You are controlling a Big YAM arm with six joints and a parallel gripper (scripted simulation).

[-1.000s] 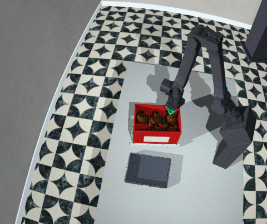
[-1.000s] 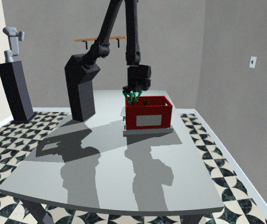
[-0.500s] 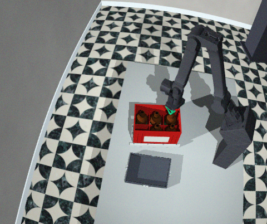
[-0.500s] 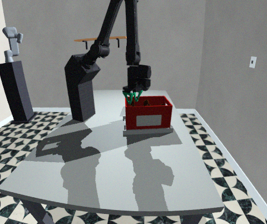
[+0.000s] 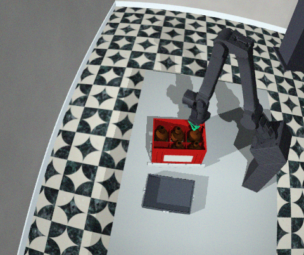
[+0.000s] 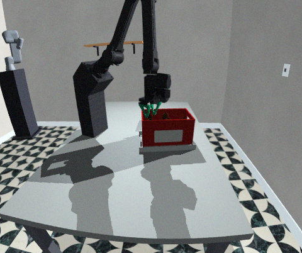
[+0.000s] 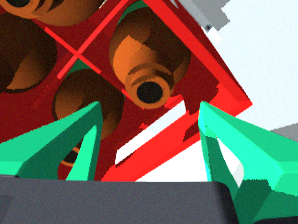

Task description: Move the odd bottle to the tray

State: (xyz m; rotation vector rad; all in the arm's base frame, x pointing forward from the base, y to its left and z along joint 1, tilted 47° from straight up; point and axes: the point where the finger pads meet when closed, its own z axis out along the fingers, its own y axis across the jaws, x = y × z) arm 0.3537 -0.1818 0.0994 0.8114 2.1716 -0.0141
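The red crate (image 5: 199, 157) (image 6: 188, 138) (image 7: 155, 152) holds five brown bottles. In the top view, the back row has a left bottle (image 5: 161, 134), a middle bottle (image 5: 177, 136) and a right bottle (image 5: 194, 136); two more stand in front, and the front-left compartment is empty. My gripper (image 5: 195, 129) (image 6: 150, 116) (image 7: 150, 111) is open over the back-right bottle. In the wrist view, that corner bottle's mouth (image 7: 150, 93) lies between the fingertips, with the fingers apart from it. Which neck differs I cannot tell. The dark tray (image 5: 175, 193) is empty.
The crate's walls and dividers stand close around the bottles. A pale strip (image 5: 175, 165) (image 6: 168, 149) runs along the crate's base. The tray lies a short way from the crate's labelled side. The arm's pedestal (image 5: 262, 162) (image 6: 90, 104) stands to one side.
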